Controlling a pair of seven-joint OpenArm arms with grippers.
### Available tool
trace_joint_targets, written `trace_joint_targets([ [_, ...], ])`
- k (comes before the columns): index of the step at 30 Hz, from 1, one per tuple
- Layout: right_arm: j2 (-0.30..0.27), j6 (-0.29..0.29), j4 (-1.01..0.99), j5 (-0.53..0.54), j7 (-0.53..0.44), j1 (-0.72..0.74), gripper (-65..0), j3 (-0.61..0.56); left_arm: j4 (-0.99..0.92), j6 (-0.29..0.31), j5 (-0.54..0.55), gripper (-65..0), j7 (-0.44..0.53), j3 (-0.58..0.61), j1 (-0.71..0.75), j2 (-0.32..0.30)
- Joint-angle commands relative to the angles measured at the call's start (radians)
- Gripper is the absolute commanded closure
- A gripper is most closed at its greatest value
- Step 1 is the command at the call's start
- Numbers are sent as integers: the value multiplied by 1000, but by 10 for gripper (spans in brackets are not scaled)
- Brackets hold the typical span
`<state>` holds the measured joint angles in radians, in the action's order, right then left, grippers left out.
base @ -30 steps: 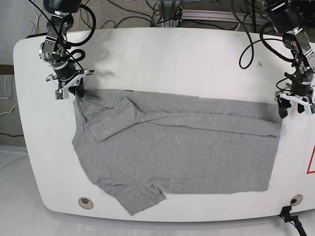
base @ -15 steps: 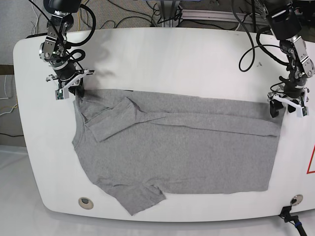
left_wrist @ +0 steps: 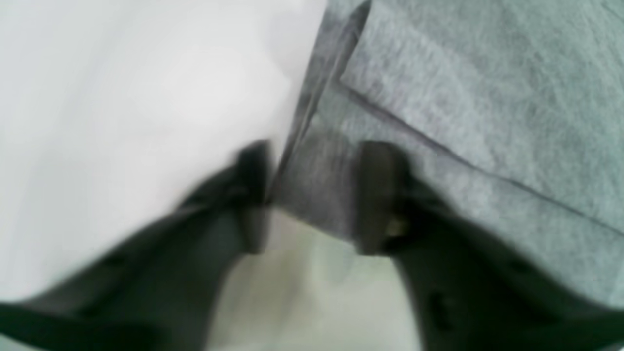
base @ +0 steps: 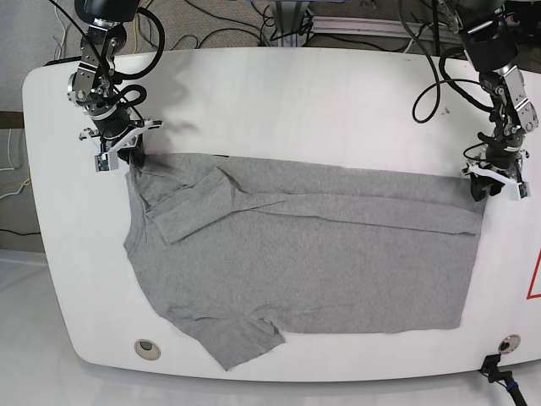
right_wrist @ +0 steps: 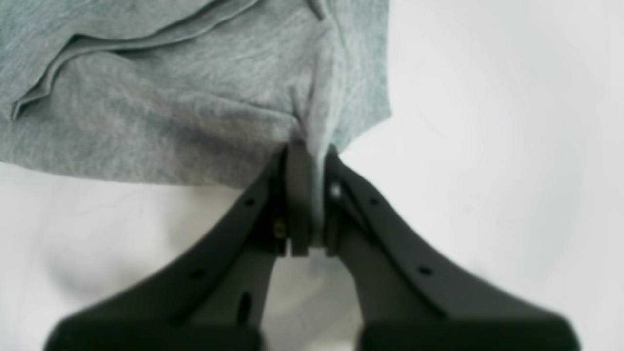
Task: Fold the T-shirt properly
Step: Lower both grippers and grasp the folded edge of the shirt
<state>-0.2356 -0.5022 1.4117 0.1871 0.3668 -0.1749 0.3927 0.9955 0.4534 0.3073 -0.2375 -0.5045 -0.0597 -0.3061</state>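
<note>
White worktop fills the base view, cables trailing behind its far edge, and the grey T-shirt lies spread across the middle, one long edge already folded over along the top and a sleeve flap doubled back near the collar end. Right gripper sits at the shirt's upper corner on the base view's left; from there the fingers look tiny, but the right wrist view settles it: fingers pressed together, clamped on a puckered ridge of the T-shirt right at its corner. Over to the left gripper at the opposite upper corner. The left wrist view, badly blurred, shows its fingers apart, straddling the T-shirt's corner, one finger over the cloth, the other just off its edge above bare worktop. Fabric sits between them, not pinched.
</note>
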Motion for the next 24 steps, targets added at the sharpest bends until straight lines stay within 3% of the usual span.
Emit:
trace_joint_targets([
  [1,-14,-3,8,-5,11,2,0,2,7,3,-1,-129,-9,0,-7,-14],
  [4,-14,-3,8,-5,11,2,0,2,7,3,-1,0,-9,0,-4,-14],
  [16,-14,-3,15,-5,13,-16,0,2,38,3,-1,0,-9,-1,37,-14],
  [24,-14,-3,142,-5,13,-159,0,7,199,5,0,0,-12,-4,258,-14],
])
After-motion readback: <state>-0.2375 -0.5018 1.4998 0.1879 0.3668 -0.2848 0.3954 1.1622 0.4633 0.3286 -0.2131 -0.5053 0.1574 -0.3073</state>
